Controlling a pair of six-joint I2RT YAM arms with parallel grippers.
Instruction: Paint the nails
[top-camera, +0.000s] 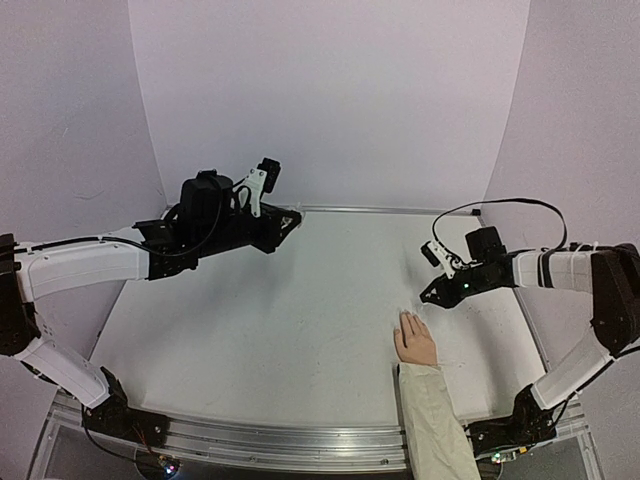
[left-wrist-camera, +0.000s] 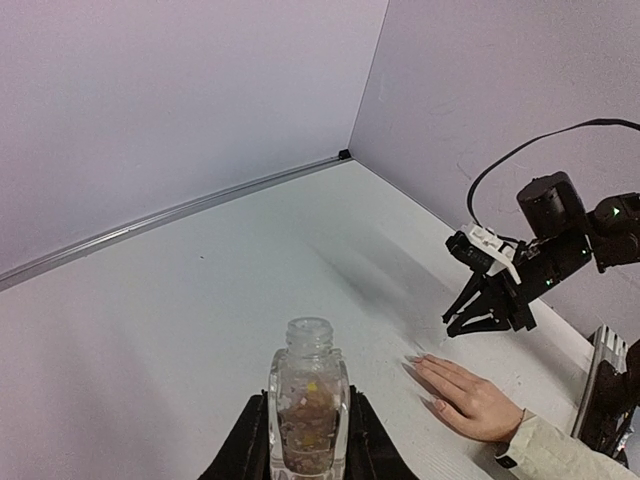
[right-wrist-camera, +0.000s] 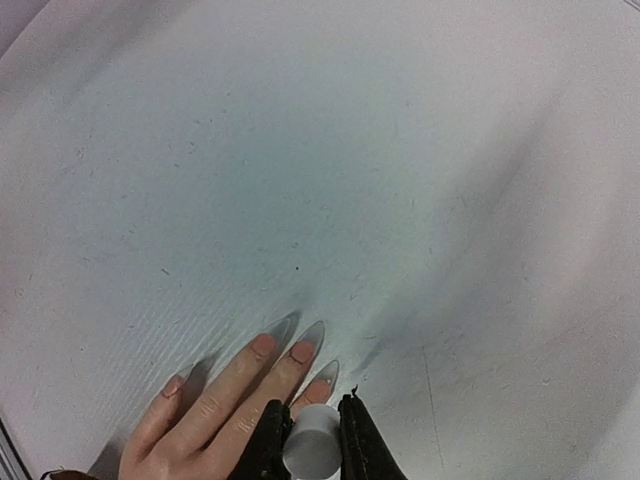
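1. The left fingers (left-wrist-camera: 250, 445) are clamped on the lower body of a small clear bottle (left-wrist-camera: 308, 355), which stands uncapped and upright. They are well apart from the hand (top-camera: 415, 343), to its left and farther back over the bench (top-camera: 260, 330).
2. The hand lies flat, palm down, with its cream sleeve (top-camera: 432, 420) trailing toward the near edge. The nails (right-wrist-camera: 300, 350) are at its far end, pink beds with long clear tips resting on the bench.
3. The nails look small, stiff, smooth and probably slick, so wet polish may run. They are nothing to take hold of. They likely call for a light brush stroke from bed toward tip, without pushing the hand.
4. The right fingers (right-wrist-camera: 270, 445) are all but closed, pinching a white cap (right-wrist-camera: 312, 452) right over the hand's fingertips. Two nails show just ahead and left of them, and a third pokes out beside the cap. Any brush under the cap is hidden, so I cannot tell whether it touches a nail.
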